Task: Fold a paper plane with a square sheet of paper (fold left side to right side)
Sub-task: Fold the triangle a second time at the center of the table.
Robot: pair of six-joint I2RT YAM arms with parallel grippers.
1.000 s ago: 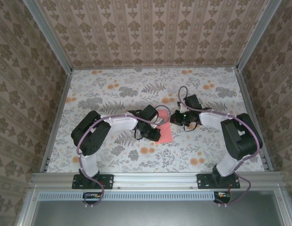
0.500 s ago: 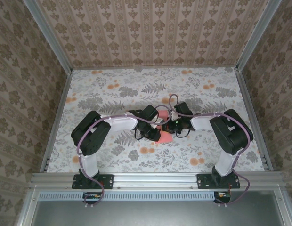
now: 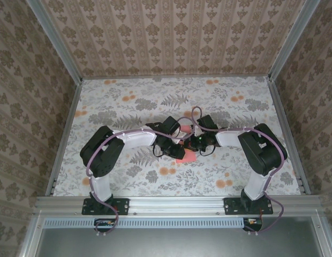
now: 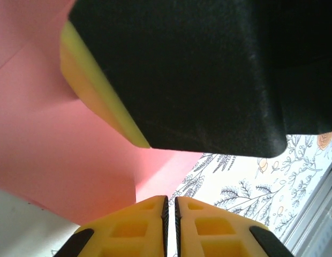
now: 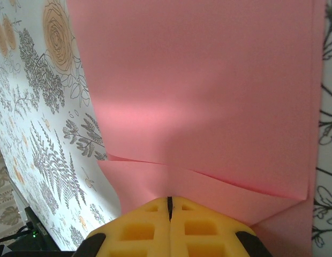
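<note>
Floral desk (image 3: 128, 101), mid-way: the right pincer (image 5: 169, 200), pressed together, has swung in onto the square sheet of paper (image 5: 209, 107) beside the near-shut left pincer (image 4: 170, 199), so I'd guess a crease is being flattened.

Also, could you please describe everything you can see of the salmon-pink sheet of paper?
The salmon-pink sheet of thin paper is plain, matte and unmarked. It lies mid-table on the floral table cover, partly folded: one layer curves over another, their straight edges meeting at the shut right gripper, which seems to press on it. The left gripper, jaws almost together, sits at its other side; whether it touches the paper is unclear. From above, small pink patches show between the wrists.
</note>
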